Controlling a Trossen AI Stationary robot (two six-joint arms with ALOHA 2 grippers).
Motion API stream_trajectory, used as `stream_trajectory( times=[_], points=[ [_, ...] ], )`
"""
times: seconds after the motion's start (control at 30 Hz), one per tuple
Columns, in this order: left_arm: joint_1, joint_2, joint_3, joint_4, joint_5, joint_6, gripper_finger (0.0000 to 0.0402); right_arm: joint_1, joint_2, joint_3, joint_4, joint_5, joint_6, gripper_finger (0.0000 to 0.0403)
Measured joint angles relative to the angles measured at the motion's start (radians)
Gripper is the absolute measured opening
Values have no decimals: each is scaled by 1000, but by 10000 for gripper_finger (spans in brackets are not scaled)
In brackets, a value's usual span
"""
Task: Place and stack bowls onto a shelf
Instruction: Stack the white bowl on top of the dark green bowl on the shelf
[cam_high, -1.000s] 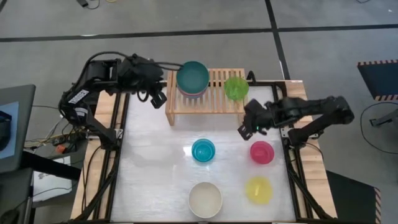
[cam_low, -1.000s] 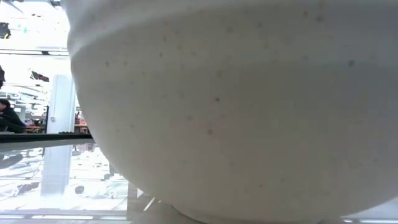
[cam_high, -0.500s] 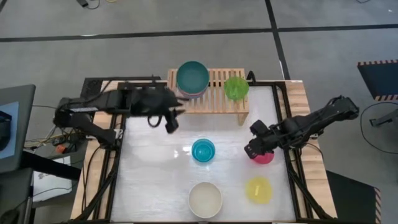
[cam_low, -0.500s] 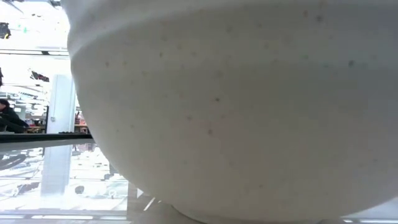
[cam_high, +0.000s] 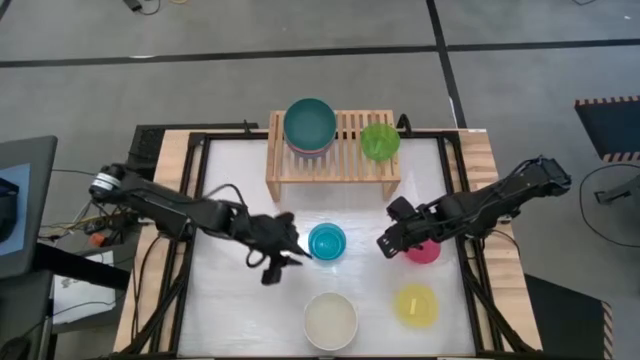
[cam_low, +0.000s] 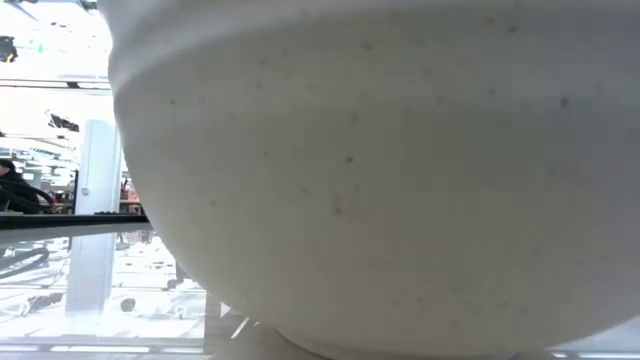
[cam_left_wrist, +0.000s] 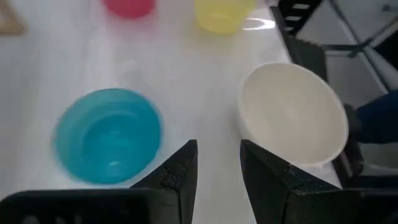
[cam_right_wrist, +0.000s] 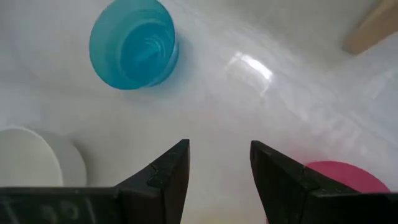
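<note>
The light-wood shelf (cam_high: 335, 165) stands at the table's far middle. On it sit a stack topped by a dark green bowl (cam_high: 310, 122) and a lime bowl (cam_high: 380, 141). On the table rest a cyan bowl (cam_high: 327, 242), a magenta bowl (cam_high: 424, 250), a yellow bowl (cam_high: 416, 305) and a cream-white bowl (cam_high: 330, 320), which fills the low view (cam_low: 380, 170). My left gripper (cam_high: 288, 258) is open and empty, just left of the cyan bowl (cam_left_wrist: 109, 134). My right gripper (cam_high: 385, 243) is open and empty, between the cyan bowl (cam_right_wrist: 134, 43) and the magenta bowl (cam_right_wrist: 339, 177).
The table has a dark frame along its edges (cam_high: 195, 250). The right arm (cam_high: 480, 205) reaches over the magenta bowl's far side. One shelf leg (cam_right_wrist: 373, 28) shows in the right wrist view. A person (cam_low: 15, 190) shows far off in the room.
My left gripper has swung from the shelf's left end toward the table's near edge and right, down to beside the cyan bowl. My right gripper has gone from beside the shelf's right leg toward the near edge, to beside the magenta bowl. No bowl has moved.
</note>
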Motion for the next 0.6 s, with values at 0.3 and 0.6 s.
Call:
stream_trajectory(
  times=[0.3,0.6],
  points=[
    [-71,252,18,264,107,-22,105,-2,-7,0,-11,-27,12,194],
    [-57,323,36,387,50,-128,105,-4,-8,0,-82,-28,-75,194]
  ],
)
